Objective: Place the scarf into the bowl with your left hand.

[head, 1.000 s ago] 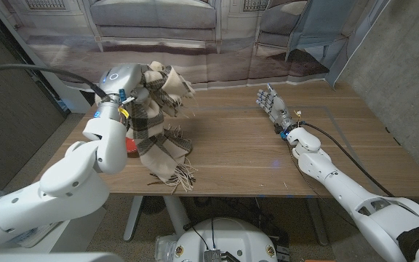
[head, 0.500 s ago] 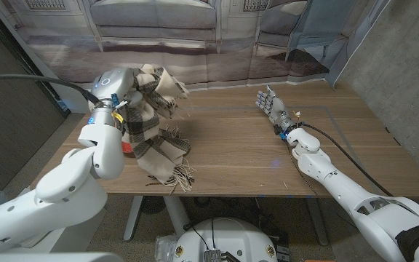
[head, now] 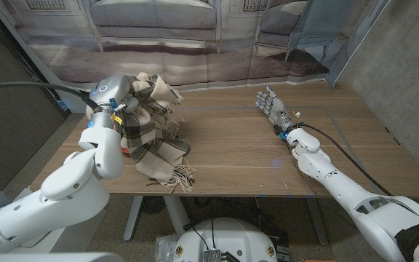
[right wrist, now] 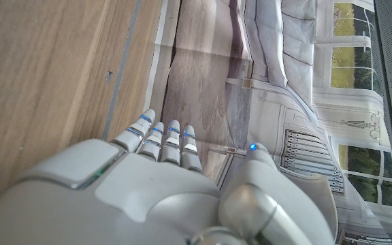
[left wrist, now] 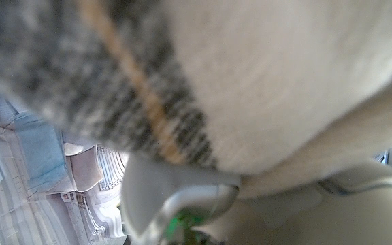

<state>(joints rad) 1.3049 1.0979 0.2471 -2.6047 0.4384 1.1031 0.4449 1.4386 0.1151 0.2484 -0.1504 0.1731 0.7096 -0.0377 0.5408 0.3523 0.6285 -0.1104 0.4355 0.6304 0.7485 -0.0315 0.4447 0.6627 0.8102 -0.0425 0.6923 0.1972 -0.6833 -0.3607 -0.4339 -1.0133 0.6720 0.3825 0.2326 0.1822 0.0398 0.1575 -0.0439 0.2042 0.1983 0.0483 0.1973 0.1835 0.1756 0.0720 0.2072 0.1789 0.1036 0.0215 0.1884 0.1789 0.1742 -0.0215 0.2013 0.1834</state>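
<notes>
**Cream-and-brown plaid scarf bunched in the left hand at the table's left end**

Woollen and fringed, the cream-and-brown plaid scarf [head: 155,131] hangs in a thick bundle from the robot's left hand [head: 126,94], which is raised above the left part of the long wooden table [head: 253,145]. The hand grips the upper folds of the cloth; its fingers are mostly buried in the fabric, so how tightly they curl cannot be told. The scarf's lower part spreads over the tabletop, and its fringe [head: 182,175] lies close to the near edge. In the left wrist view the scarf [left wrist: 203,75] sits right against the lens as a blur of cream and grey-brown weave with one tan stripe.

Just beside the left forearm, a small patch of red [head: 126,149] peeks out from under the cloth; it is too hidden to say whether it is the bowl, or whether the scarf lies in it.

The right hand [head: 272,105] is above the right part of the table, well apart from the scarf, held edge-on with its fingers straight, slightly spread and holding nothing. The right wrist view shows the same hand [right wrist: 162,177] with its fingers [right wrist: 158,139] stretched out beside the wood grain.

A printed backdrop of a pale sofa and panelled room [head: 158,29] hangs behind the table.
</notes>
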